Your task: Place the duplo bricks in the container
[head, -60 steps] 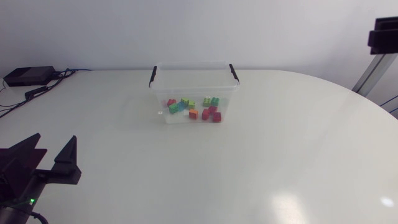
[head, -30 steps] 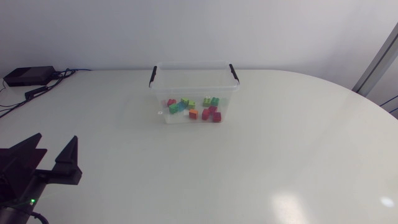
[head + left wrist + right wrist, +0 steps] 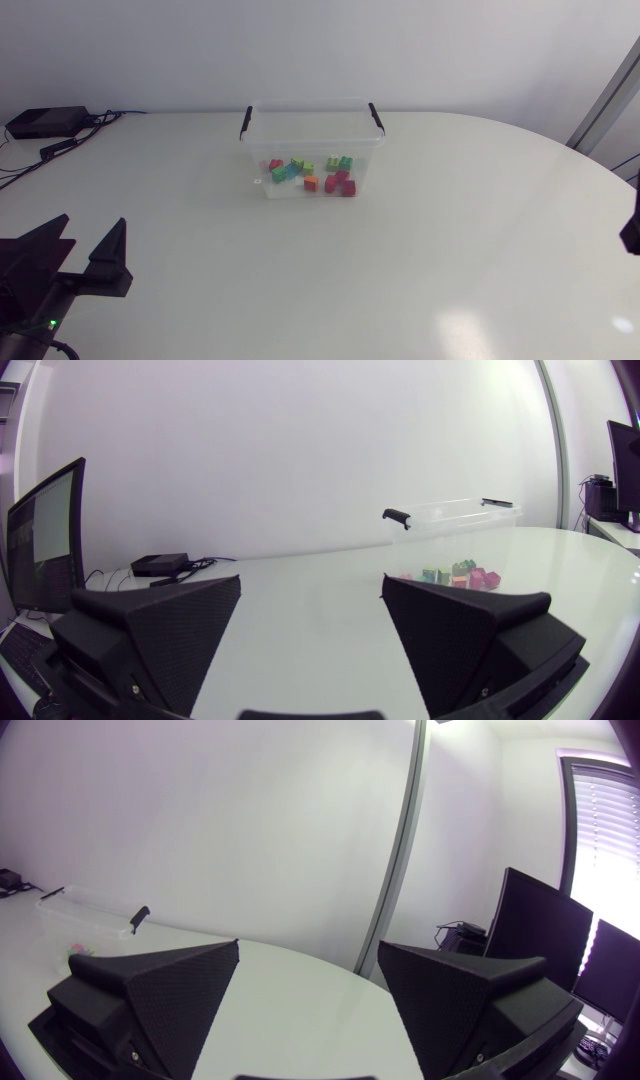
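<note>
A clear plastic container (image 3: 312, 130) with black handles stands at the table's middle back. Several duplo bricks (image 3: 312, 175), red, green, blue and orange, lie on its floor. My left gripper (image 3: 92, 222) rests at the near left, far from the container, open and empty. In the left wrist view its fingers (image 3: 160, 630) stand wide apart, with the container (image 3: 455, 525) and the bricks (image 3: 455, 573) ahead. A dark sliver of my right arm (image 3: 633, 225) shows at the right edge. In the right wrist view my right gripper (image 3: 308, 950) is open and empty, with the container (image 3: 90, 915) far off beside it.
A black box (image 3: 45, 122) with cables lies at the table's back left corner. The white table (image 3: 400, 260) carries no loose bricks outside the container.
My right arm, seen at the upper right corner earlier, left the view and now shows lower at the right edge. The left arm and the bricks have not moved.
</note>
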